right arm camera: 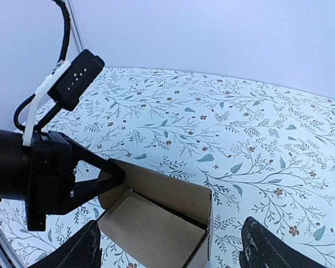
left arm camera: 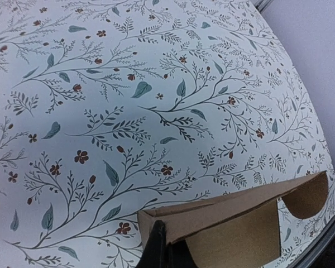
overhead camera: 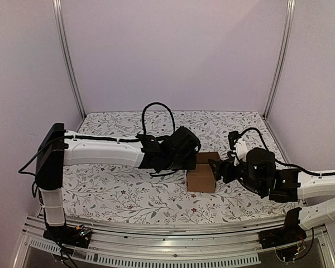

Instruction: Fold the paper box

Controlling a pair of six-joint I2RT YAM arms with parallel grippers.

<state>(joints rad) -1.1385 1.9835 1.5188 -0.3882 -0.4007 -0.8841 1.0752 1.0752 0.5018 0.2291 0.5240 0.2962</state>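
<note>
The paper box (overhead camera: 202, 173) is a brown cardboard box standing on the floral table between the two arms, folded into a squarish shape with its top partly open. My left gripper (overhead camera: 196, 162) is shut on the box's left wall; in the left wrist view its black fingertips (left arm camera: 158, 245) pinch the cardboard edge (left arm camera: 223, 215). In the right wrist view the box (right arm camera: 156, 223) lies low in the middle, with the left gripper's fingers (right arm camera: 103, 181) on its left corner. My right gripper (right arm camera: 170, 254) is open, its fingers (right arm camera: 78, 251) spread wide on either side of the box.
The floral tablecloth (overhead camera: 128, 195) covers the table. Pale walls and two metal posts (overhead camera: 70, 61) enclose the back and sides. The left arm (overhead camera: 100, 152) stretches across the left half of the table.
</note>
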